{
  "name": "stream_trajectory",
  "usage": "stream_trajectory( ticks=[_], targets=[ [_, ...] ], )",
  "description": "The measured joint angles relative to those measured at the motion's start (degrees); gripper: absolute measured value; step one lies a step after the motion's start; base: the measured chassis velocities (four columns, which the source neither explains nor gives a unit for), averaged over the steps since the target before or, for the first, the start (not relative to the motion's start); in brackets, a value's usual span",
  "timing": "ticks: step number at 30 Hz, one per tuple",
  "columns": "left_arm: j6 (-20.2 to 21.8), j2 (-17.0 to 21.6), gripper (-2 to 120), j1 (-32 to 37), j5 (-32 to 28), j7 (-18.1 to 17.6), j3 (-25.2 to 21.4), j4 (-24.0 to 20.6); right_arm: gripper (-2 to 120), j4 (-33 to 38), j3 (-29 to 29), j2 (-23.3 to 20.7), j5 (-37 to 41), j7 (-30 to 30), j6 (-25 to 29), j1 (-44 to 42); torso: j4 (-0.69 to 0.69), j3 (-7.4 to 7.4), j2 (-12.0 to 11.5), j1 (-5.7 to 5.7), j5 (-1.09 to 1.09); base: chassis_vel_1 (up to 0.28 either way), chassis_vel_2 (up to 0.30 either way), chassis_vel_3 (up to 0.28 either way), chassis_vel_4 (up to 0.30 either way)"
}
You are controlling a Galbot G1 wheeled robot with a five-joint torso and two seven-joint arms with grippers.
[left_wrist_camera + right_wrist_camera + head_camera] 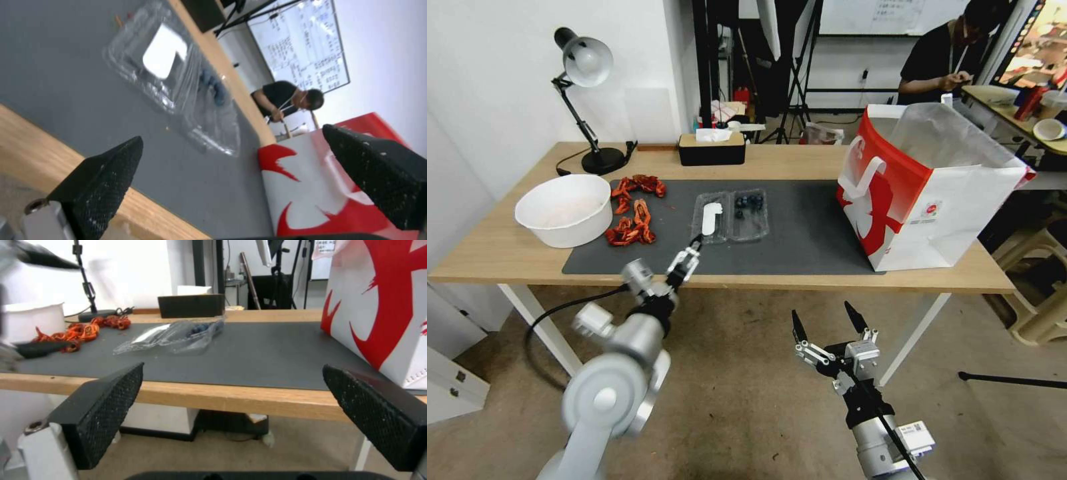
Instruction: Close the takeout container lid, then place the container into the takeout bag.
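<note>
Step in hand: approach for lid closing, nothing gripped yet. Left tool [688, 257] released, jaws apart, over the near desk [507, 253] edge, just short of the takeout container [750, 213]. Container lying open flat on the dark mat [807, 233] ahead of that tool; lid [710, 218] on the near-left half, blueberries in the other. Takeout bag [924, 200] upright, well off to the right. Right tool [830, 320] released, parked in front of the near desk edge, just above desk level. Next move, by judgement: catch the lid's free edge, fold it over the hinge.

Glossy clear plastic takeout container [749, 215], matt dark mat [814, 233], wooden table [487, 253]
</note>
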Motion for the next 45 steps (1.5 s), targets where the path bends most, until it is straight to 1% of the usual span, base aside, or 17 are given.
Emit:
stream_trajectory(
  ticks=[2,3,5,6,10,12,13,17,22,25,37,45],
  targets=[
    [-0.7,-0.6,100,-3.4,-0.3,-1.1,1.7,3.1,100,-0.2,0.1,0.5,-0.5,0.0,-0.1,-0.1,-0.01,0.0,0.0,0.0,0.0,0.0,0.0,0.0,0.0],
    [-0.7,-0.6,100,-3.4,-0.3,-1.1,1.7,3.1,100,-0.2,0.1,0.5,-0.5,0.0,-0.1,-0.1,-0.01,0.0,0.0,0.0,0.0,0.0,0.0,0.0,0.0],
    [-1.1,-1.3,100,-6.5,-0.3,-2.1,2.8,5.8,100,-0.5,0.2,0.8,-0.9,0.1,-0.1,-0.1,0.0,0.0,0.0,0.0,0.0,0.0,0.0,0.0,0.0],
    [-1.3,-1.6,100,-7.9,-0.3,-2.6,3.3,6.9,100,-0.6,0.3,1.0,-1.1,0.1,-0.1,-0.2,-0.02,0.0,0.0,0.01,0.01,0.0,0.0,0.0,0.0],
    [-1.3,-2.0,100,-10.2,-0.1,-3.4,3.9,8.6,100,-0.7,0.5,1.2,-1.2,0.1,-0.2,-0.2,-0.01,0.0,0.0,0.0,0.0,0.0,0.0,0.0,0.0],
    [-1.5,-2.4,100,-12.7,0.2,-3.9,4.6,10.8,100,-0.8,0.8,1.3,-1.3,0.2,-0.4,-0.1,-0.01,0.0,0.0,0.01,0.01,0.0,0.0,0.0,0.0],
    [-1.5,-2.4,100,-12.7,0.2,-3.9,4.6,10.8,100,-0.8,0.8,1.3,-1.3,0.2,-0.4,-0.1,-0.01,0.0,0.0,0.01,0.01,0.0,0.0,0.0,0.0],
    [-1.3,-2.6,100,-14.7,0.6,-4.7,5.4,13.2,100,-0.9,1.0,1.7,-1.4,0.3,-0.6,0.1,-0.01,-0.01,0.0,0.0,0.0,0.0,0.0,0.0,0.0],
    [-1.1,-3.0,100,-15.1,1.1,-5.0,6.0,14.0,100,-1.0,1.0,1.9,-1.5,0.3,-0.7,0.2,0.0,-0.01,0.0,0.0,0.0,0.0,0.0,0.0,0.0],
    [-1.1,-3.6,100,-15.7,1.3,-5.2,6.3,15.5,100,-1.1,1.0,2.0,-1.6,0.3,-0.7,0.2,0.0,-0.01,0.0,0.0,0.0,0.0,0.0,0.0,0.0],
    [-1.6,-4.6,100,-17.3,2.1,-5.3,6.7,19.0,100,-0.8,1.4,1.8,-1.6,0.4,-0.5,-0.2,-0.01,-0.02,0.0,-0.01,0.01,0.0,0.0,0.0,0.0],
    [-2.3,-5.2,100,-18.0,2.3,-5.2,6.7,20.2,100,-1.3,1.3,2.1,-1.9,0.3,-0.1,-0.4,-0.01,-0.02,0.0,-0.03,0.01,0.0,0.0,0.0,0.0]
  ],
)
